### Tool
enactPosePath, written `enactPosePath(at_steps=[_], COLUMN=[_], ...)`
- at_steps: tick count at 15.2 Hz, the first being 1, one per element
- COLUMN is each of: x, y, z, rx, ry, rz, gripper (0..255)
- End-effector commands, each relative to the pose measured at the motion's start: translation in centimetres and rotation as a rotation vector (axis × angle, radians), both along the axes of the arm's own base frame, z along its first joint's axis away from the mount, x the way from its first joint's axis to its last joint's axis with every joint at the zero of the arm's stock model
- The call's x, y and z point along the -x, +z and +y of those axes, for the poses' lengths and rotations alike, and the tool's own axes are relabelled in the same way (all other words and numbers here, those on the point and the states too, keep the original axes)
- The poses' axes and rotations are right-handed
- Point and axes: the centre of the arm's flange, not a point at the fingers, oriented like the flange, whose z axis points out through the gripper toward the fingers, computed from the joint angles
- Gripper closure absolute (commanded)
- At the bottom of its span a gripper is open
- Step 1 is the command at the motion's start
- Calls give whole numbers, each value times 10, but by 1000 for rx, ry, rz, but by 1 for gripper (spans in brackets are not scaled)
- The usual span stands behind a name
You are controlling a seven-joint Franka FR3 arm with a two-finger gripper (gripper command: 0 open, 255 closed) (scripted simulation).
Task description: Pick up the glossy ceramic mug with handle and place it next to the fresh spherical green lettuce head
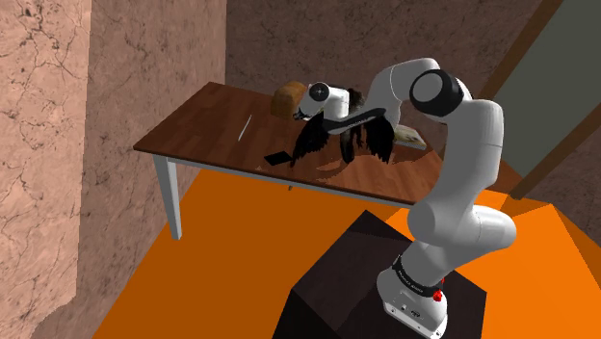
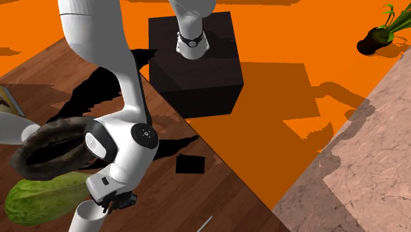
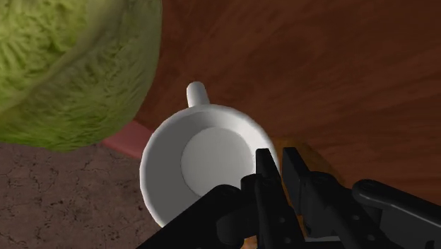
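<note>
A plain white mug [image 3: 201, 159] shows from above, its short handle [image 3: 196, 93] pointing away from the fingers. My gripper [image 3: 277, 164] is shut on the mug's rim, one finger inside the cup and one outside. The green lettuce head [image 3: 67, 64] lies close beside the mug, on the handle's side. In the second exterior view the mug [image 2: 89, 217] hangs under the gripper [image 2: 120, 199], just to the right of the lettuce [image 2: 46, 198]. I cannot tell whether the mug touches the table.
The brown wooden table [image 2: 217, 191] carries a flat black square [image 2: 190, 164], a dark furry ring [image 2: 49, 148] by the lettuce and a thin light stick [image 1: 246, 127]. The dark stand [image 2: 194, 59] sits on the orange floor. Stone walls border the table.
</note>
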Motion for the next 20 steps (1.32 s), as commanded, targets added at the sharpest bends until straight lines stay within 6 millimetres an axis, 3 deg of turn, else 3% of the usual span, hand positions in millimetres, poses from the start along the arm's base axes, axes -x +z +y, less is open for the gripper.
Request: enactPosePath(at_steps=[1,5,12,13,16,18,20], x=[16,16,16,16,22,16,28], y=[-28,-50,-50,-51,-50,-50,-33], z=[-23,-23,-23,-24,-23,-23,-7], rx=[33,33,33,33,33,33,33], ry=[-78,-78,-78,-78,-78,-78,-78], rz=[58,58,58,58,58,58,58], gripper=[255,255,255,0,0,0,0])
